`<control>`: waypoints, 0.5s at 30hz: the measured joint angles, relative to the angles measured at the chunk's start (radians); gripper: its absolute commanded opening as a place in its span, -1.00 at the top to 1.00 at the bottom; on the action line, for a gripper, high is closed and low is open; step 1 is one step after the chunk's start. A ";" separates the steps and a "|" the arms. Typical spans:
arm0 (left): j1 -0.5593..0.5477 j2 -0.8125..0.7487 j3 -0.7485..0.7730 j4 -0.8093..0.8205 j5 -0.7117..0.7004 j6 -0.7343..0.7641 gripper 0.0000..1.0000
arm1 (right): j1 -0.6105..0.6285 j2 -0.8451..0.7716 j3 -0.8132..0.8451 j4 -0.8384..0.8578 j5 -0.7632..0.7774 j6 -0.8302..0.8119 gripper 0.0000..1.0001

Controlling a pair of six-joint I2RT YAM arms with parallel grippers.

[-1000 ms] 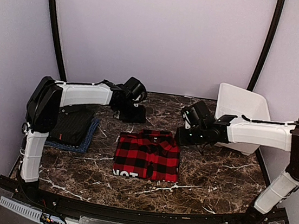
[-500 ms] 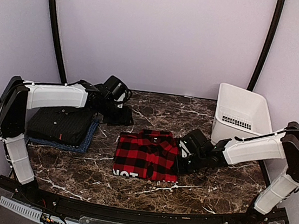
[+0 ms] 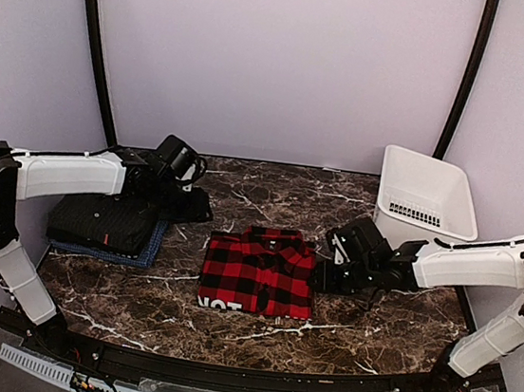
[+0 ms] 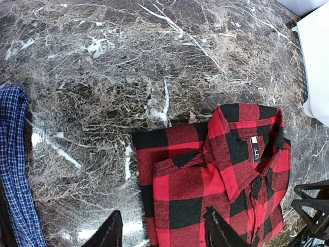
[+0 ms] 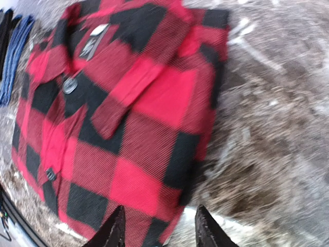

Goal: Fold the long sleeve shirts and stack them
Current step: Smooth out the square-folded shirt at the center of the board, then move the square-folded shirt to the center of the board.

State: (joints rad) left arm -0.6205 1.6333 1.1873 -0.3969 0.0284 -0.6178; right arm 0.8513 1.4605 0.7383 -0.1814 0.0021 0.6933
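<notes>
Being soft and limp, the folded red-and-black checked shirt point(image 3: 258, 270) needs pinching through all layers at the edge under the released, empty right gripper point(image 5: 160, 212).

Soft, even light fills the overhead view, with only faint shadows on the marble table point(image 3: 272, 192). The left wrist picture is sharp. The right wrist one is motion-blurred: the checked shirt point(image 5: 118, 118) looks soft, and the right side is worst.

White-shelled arms point(image 3: 64, 175) with black joints and cables.
</notes>
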 measured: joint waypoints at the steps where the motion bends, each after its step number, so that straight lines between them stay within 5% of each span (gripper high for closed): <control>1: 0.001 -0.007 -0.007 0.000 -0.001 -0.003 -0.05 | -0.012 0.000 0.000 0.002 0.003 0.002 0.10; 15: 0.006 -0.060 -0.060 0.004 -0.028 -0.011 -0.05 | -0.081 0.188 0.090 0.044 -0.005 -0.011 0.22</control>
State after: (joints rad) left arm -0.6144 1.5734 1.1275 -0.3931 0.0002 -0.6289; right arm 0.7704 1.6485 0.8280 -0.1371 -0.0032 0.6823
